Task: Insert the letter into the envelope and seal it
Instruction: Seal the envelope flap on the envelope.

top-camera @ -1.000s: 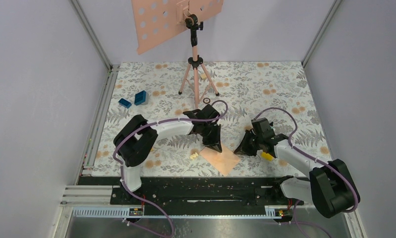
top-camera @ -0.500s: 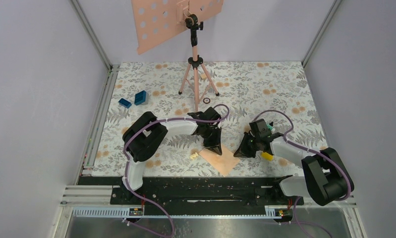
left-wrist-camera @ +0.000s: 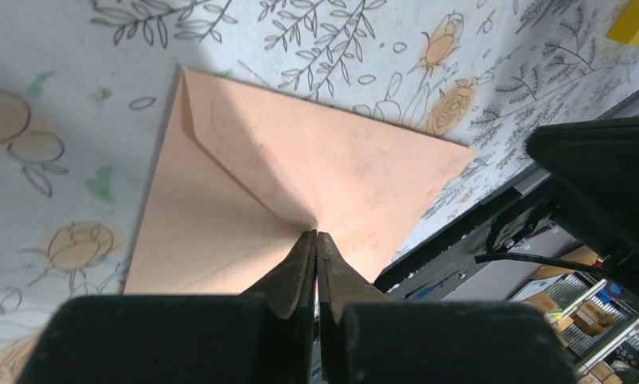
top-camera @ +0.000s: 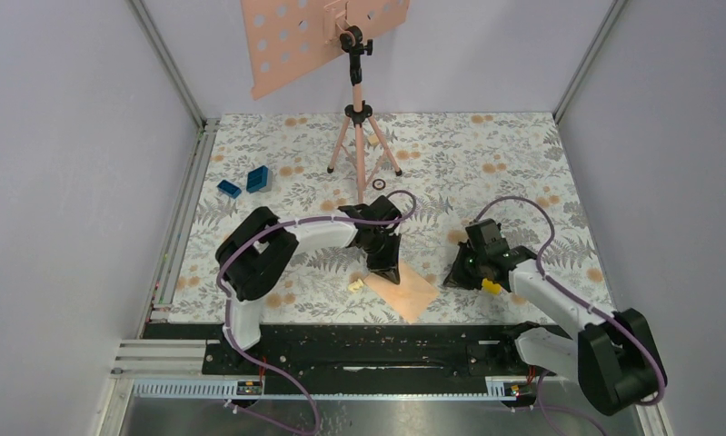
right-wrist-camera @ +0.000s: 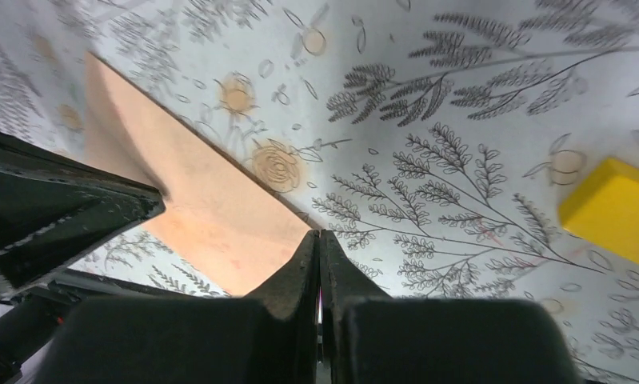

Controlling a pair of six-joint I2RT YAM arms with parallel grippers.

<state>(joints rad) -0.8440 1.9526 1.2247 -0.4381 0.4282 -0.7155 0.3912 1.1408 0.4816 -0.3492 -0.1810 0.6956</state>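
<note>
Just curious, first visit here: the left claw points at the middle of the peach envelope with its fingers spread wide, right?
Not spread: the left gripper has its fingers shut together, pointing at the middle of the envelope. The left wrist view shows it.

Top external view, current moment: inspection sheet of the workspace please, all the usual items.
Surface: floral-print table cover, flat.
Job's things: envelope lies flat near the front edge, flaps folded shut; letter not seen.
Clutter: two blue blocks far left; yellow block by the right arm; black ring; cream scrap left of the envelope.
Grippers: left gripper shut, tips on the envelope's middle; right gripper shut, empty, on the cover just off the envelope's corner.
Cables: purple cables loop along both arms, clear of the envelope.
Surroundings: tripod with perforated pink plate at the back; grey walls.
</note>
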